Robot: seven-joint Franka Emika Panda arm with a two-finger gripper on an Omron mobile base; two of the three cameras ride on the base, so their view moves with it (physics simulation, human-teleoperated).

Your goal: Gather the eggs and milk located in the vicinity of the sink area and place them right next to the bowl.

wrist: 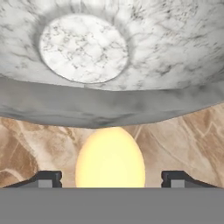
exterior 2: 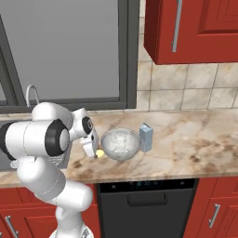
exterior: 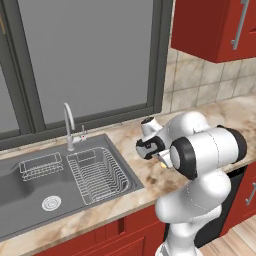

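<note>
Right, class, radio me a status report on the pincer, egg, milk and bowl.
Pincer open, tips either side of egg. Egg on counter beside bowl. Milk upright at bowl's far side. Nothing in the way.

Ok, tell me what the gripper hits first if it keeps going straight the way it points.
Most likely the egg, which lies between the open gripper's fingertips; just past it stands the bowl's outer wall.
</note>
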